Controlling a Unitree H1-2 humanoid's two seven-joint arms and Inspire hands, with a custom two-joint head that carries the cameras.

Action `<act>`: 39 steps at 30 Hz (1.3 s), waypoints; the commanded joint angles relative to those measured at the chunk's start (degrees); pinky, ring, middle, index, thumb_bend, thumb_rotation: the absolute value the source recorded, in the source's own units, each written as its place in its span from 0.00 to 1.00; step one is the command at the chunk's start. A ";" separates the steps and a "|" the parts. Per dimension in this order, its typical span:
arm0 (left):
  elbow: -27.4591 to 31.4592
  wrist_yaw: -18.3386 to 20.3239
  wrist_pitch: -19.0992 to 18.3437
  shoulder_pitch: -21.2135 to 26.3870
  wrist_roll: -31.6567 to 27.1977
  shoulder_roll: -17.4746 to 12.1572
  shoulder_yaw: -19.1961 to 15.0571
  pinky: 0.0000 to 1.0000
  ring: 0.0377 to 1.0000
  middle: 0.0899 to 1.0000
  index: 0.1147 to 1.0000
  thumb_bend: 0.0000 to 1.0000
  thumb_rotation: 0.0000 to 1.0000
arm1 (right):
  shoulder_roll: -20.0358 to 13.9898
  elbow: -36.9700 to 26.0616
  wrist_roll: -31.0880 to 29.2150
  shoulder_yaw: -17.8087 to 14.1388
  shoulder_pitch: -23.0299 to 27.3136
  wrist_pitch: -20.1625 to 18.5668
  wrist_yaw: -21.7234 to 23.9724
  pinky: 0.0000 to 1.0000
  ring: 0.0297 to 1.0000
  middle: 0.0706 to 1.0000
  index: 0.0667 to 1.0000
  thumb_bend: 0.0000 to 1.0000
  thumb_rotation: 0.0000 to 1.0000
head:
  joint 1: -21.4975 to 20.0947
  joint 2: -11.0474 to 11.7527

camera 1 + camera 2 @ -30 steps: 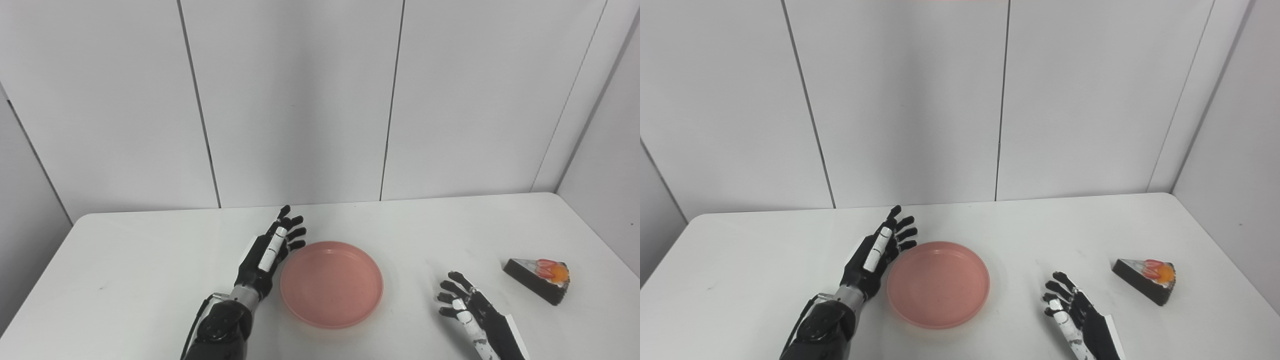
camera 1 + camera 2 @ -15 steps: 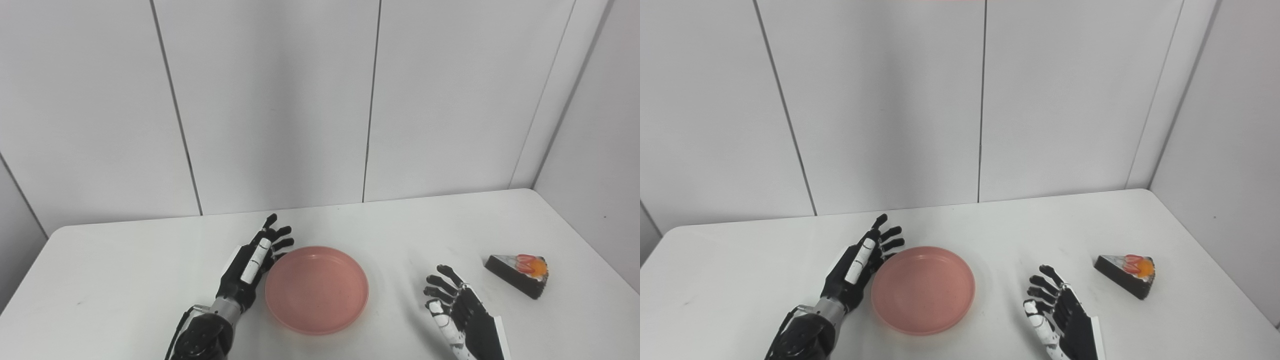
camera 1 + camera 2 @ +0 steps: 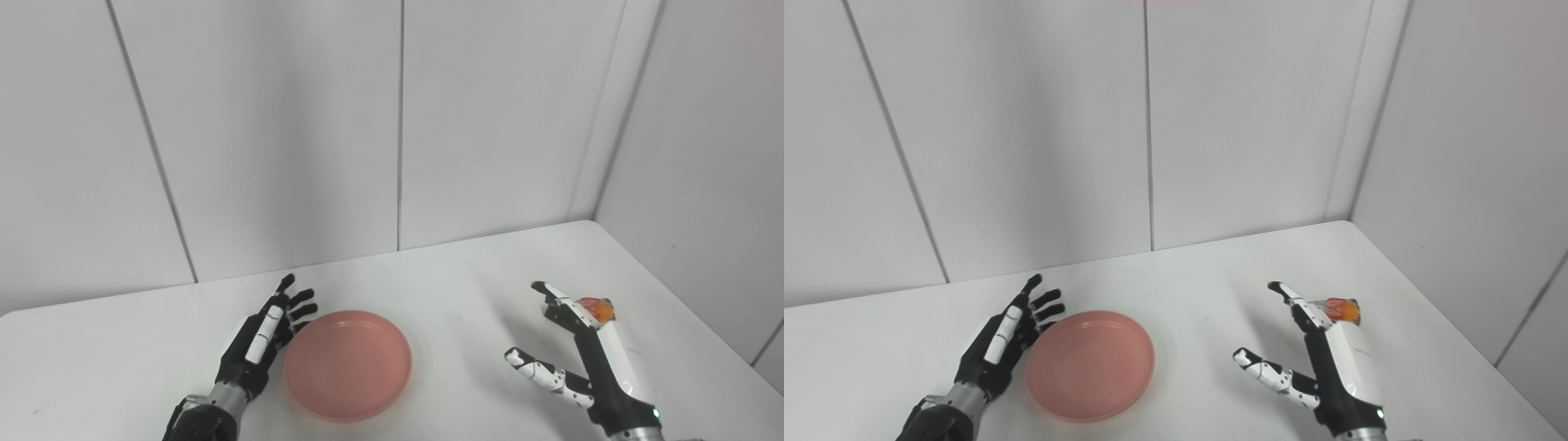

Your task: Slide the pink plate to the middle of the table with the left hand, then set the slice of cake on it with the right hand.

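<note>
The pink plate (image 3: 347, 364) lies flat on the white table (image 3: 441, 288), left of the picture's middle. My left hand (image 3: 260, 340) rests open against the plate's left rim, fingers spread and pointing away. My right hand (image 3: 582, 355) is raised over the table's right side, open, thumb stretched to the left. It stands in front of the slice of cake (image 3: 597, 308), of which only the red and orange topping shows past the fingers. In the right eye view the cake's topping (image 3: 1341, 309) also peeks out beside my right hand (image 3: 1323, 361).
White wall panels close the table at the back and on the right, meeting in a corner (image 3: 588, 217). The table's right edge (image 3: 704, 324) runs close to the cake.
The camera has turned right, shifting the whole picture left. My right hand has lifted and gone forward and right, now covering most of the cake. The left hand stays at the plate's rim.
</note>
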State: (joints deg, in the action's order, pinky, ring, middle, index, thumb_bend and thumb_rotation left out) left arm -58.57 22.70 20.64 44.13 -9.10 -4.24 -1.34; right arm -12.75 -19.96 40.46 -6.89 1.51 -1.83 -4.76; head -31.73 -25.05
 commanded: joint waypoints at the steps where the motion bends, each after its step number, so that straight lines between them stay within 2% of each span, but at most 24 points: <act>1: -3.19 -0.24 -0.12 -1.89 0.04 -2.42 -0.72 0.74 0.82 0.86 0.96 0.87 0.81 | -2.94 -2.08 3.18 -1.35 1.76 -2.25 0.39 0.69 0.80 0.83 0.83 0.78 0.84 | 0.03 -0.07; 7: -4.67 -0.28 2.14 -1.57 0.79 -2.23 -0.26 0.72 0.81 0.85 0.95 0.88 0.83 | -7.83 0.15 6.30 -3.65 3.50 -4.29 0.40 0.73 0.82 0.84 0.85 0.81 0.84 | 0.86 0.24; 11: -4.41 -0.51 1.92 -1.72 0.77 -2.01 -0.26 0.73 0.81 0.84 0.95 0.87 0.82 | -11.57 2.31 7.50 -3.96 5.36 -4.29 0.41 0.73 0.82 0.84 0.85 0.81 0.83 | 1.65 0.44; 13: -4.21 -1.23 1.69 -1.81 1.18 -1.90 -0.11 0.73 0.80 0.84 0.95 0.88 0.82 | -12.87 3.55 8.17 -3.75 6.14 -4.03 -0.05 0.70 0.80 0.82 0.84 0.81 0.83 | 1.94 0.53; 17: -3.85 -1.00 2.31 -2.08 1.29 -1.85 -0.13 0.73 0.81 0.85 0.96 0.86 0.83 | -15.45 7.70 10.27 -2.66 8.46 -3.66 -1.46 0.67 0.77 0.79 0.83 0.82 0.82 | 2.47 0.58; 24: -3.27 -1.46 1.52 -2.42 1.62 -1.76 -0.16 0.74 0.82 0.86 0.96 0.86 0.82 | -19.45 13.85 15.08 0.65 12.39 -5.72 0.44 0.71 0.77 0.78 0.80 0.83 0.84 | 3.48 0.76; 30: -2.54 -1.80 1.40 -2.76 2.10 -1.70 0.15 0.73 0.82 0.86 0.96 0.83 0.84 | -21.08 21.13 13.97 2.96 16.55 -4.81 0.28 0.71 0.76 0.77 0.77 0.81 0.77 | 3.86 0.98; 39: -1.45 -1.93 0.73 -3.36 2.21 -1.43 0.55 0.72 0.82 0.85 0.96 0.81 0.83 | -23.11 33.69 12.13 7.47 21.81 -3.46 -2.03 0.65 0.72 0.72 0.74 0.82 0.75 | 4.39 0.97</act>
State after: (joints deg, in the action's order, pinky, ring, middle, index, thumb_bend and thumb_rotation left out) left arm -58.45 22.14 22.34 44.45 -7.55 -4.69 -0.64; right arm -33.33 13.33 53.08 0.79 20.67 -6.66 -4.25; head -27.42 -23.99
